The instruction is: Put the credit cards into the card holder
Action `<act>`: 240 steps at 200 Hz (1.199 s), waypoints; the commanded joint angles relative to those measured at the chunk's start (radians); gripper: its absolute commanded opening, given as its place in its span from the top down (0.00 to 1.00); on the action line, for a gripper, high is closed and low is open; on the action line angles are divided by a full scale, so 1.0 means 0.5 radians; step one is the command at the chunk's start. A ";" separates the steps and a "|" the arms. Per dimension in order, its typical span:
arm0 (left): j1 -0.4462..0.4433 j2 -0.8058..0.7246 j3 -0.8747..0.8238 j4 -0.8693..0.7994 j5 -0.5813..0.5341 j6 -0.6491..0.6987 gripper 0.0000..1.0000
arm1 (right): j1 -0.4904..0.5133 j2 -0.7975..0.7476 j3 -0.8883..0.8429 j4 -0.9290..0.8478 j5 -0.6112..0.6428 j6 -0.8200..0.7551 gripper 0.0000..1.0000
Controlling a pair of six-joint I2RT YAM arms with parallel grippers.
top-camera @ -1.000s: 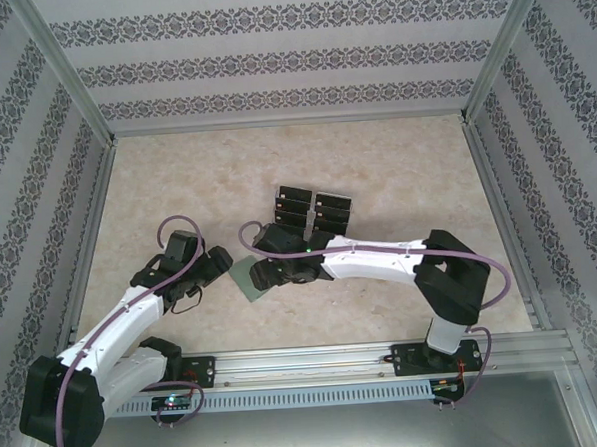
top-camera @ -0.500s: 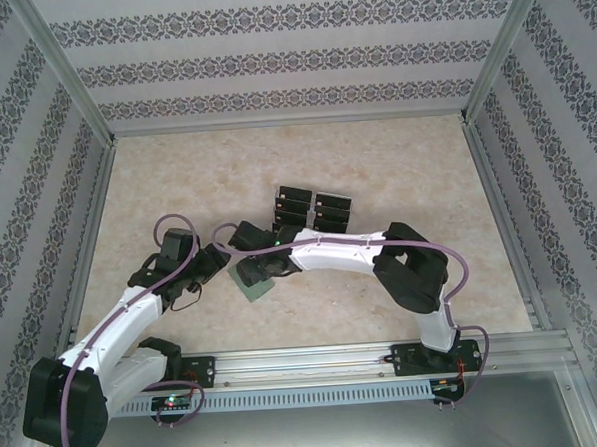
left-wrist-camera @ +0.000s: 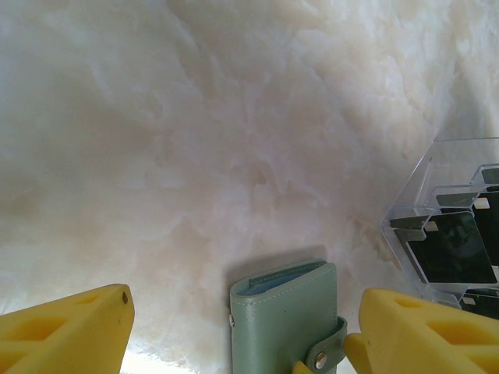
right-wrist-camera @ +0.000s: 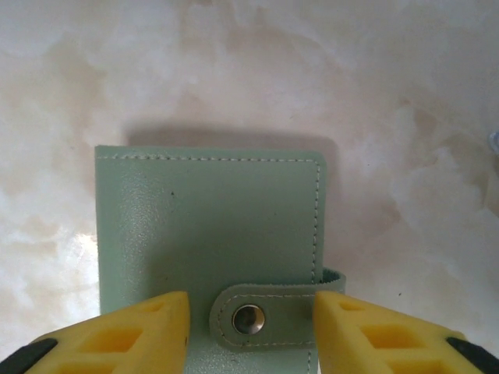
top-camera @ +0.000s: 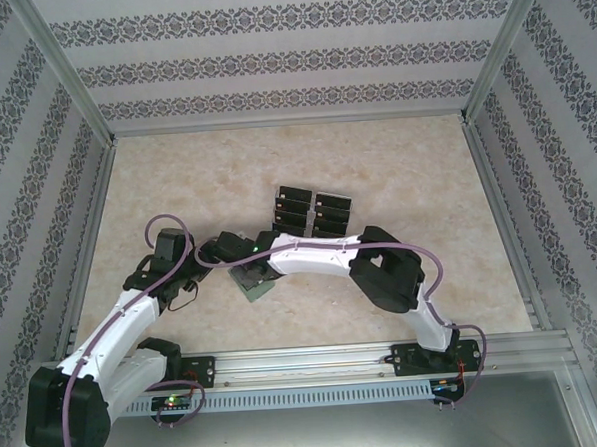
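Nothing is loaded: the card holder (right-wrist-camera: 210, 234) lies snapped shut, cards (left-wrist-camera: 456, 249) apparently all in the tray (left-wrist-camera: 413, 195), left hand (left-wrist-camera: 242, 331) and right hand (right-wrist-camera: 249, 312) spread.

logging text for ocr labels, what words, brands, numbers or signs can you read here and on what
No text can be read anywhere.
credit cards: any marks are too small and blurred to read.
card holder: plain green with stitching and a metal snap, no lettering.
clear tray: no label to be seen.
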 commanded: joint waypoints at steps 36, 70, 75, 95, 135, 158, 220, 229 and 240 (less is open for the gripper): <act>0.034 -0.038 -0.034 -0.009 0.009 -0.014 0.23 | 0.020 0.077 0.047 -0.170 0.198 -0.008 0.66; 0.040 -0.043 -0.025 -0.011 0.008 -0.009 0.22 | 0.020 0.070 0.027 -0.173 0.201 0.005 0.85; 0.038 -0.043 -0.022 -0.013 0.008 -0.008 0.22 | 0.019 0.067 0.025 -0.176 0.202 0.007 0.88; 0.039 -0.045 -0.015 -0.015 0.011 0.000 0.22 | 0.004 0.030 0.009 -0.177 0.186 0.001 1.00; 0.039 -0.036 0.020 -0.021 0.050 0.069 0.22 | -0.051 -0.181 -0.094 -0.116 0.137 0.022 1.00; 0.041 0.000 0.062 -0.013 0.121 0.146 0.22 | -0.100 -0.334 -0.181 -0.046 0.057 0.054 1.00; 0.004 0.167 0.081 0.248 0.408 0.174 0.22 | -0.213 -0.502 -0.347 0.077 -0.161 0.151 1.00; -0.012 0.182 0.066 0.311 0.429 0.148 0.22 | -0.225 -0.514 -0.375 0.101 -0.194 0.171 1.00; -0.035 0.196 0.050 0.389 0.441 0.118 0.22 | -0.241 -0.536 -0.411 0.139 -0.242 0.198 1.00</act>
